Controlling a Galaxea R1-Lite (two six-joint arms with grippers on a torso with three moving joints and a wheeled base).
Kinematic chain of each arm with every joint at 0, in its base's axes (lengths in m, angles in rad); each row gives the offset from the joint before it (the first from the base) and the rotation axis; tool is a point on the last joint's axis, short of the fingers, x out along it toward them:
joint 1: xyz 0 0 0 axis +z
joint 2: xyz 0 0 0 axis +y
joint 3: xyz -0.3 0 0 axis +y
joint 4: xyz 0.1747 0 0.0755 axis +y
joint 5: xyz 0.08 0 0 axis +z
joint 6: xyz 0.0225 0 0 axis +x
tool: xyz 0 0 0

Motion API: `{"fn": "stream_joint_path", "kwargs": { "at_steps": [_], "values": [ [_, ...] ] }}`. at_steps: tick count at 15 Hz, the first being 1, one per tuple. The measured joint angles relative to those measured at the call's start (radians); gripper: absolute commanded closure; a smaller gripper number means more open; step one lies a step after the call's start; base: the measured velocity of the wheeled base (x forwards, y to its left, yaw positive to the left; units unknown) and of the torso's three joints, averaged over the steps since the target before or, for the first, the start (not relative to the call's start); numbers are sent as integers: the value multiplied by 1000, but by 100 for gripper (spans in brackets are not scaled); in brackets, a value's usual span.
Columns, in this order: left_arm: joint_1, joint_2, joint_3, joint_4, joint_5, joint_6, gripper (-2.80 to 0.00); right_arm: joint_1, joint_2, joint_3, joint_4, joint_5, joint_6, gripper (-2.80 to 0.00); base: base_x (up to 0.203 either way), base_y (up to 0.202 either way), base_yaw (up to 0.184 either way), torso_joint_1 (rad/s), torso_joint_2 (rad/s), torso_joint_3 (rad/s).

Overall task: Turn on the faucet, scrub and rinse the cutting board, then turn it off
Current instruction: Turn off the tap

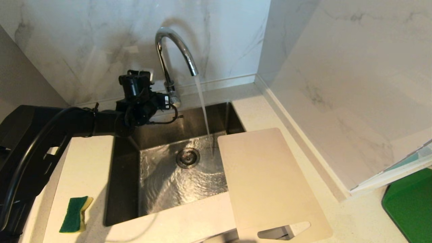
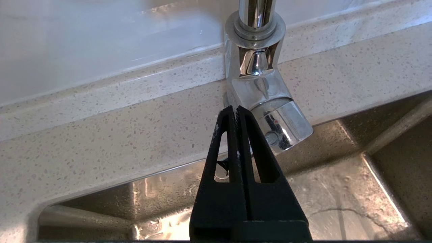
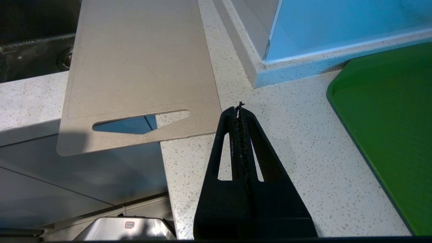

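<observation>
The chrome faucet (image 1: 165,31) arches over the sink, and a stream of water (image 1: 204,111) runs from its spout into the basin. My left gripper (image 2: 236,108) is shut and holds nothing; its tips are right at the faucet's base (image 2: 260,91). The thin lever is mostly hidden behind the fingers. The pale cutting board (image 1: 270,179) lies flat on the counter at the right. Its far corner reaches over the sink's rim, and its slotted end (image 1: 283,231) overhangs the counter's front edge. My right gripper (image 3: 239,108) hovers shut over bare counter next to the cutting board (image 3: 138,67).
A steel sink (image 1: 125,168) has water pooling round the drain (image 1: 188,157). A green and yellow sponge (image 1: 75,214) lies on the counter left of the sink. A dark green mat (image 1: 411,202) sits at the far right. Marble walls close the back and right.
</observation>
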Motion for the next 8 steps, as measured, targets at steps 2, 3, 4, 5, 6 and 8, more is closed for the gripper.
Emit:
{"fn": "stream_joint_path", "kwargs": {
  "at_steps": [2, 3, 4, 5, 6, 8],
  "values": [
    [0, 0, 0, -20, 0, -2, 0, 0, 0, 0, 0, 0, 0, 0, 0, 0, 0, 0, 0, 0],
    [0, 1, 0, -52, 1, -1, 0, 0, 0, 0, 0, 0, 0, 0, 0, 0, 0, 0, 0, 0],
    [-1, 0, 0, -92, 1, 1, 0, 0, 0, 0, 0, 0, 0, 0, 0, 0, 0, 0, 0, 0],
    [-3, 0, -1, -121, 3, 2, 0, 0, 0, 0, 0, 1, 0, 0, 0, 0, 0, 0, 0, 0],
    [-5, -1, -1, -140, 3, 3, 0, 0, 0, 0, 0, 0, 0, 0, 0, 0, 0, 0, 0, 0],
    [-7, -7, -1, -164, 6, 5, 0, 0, 0, 0, 0, 0, 0, 0, 0, 0, 0, 0, 0, 0]
  ]
}}
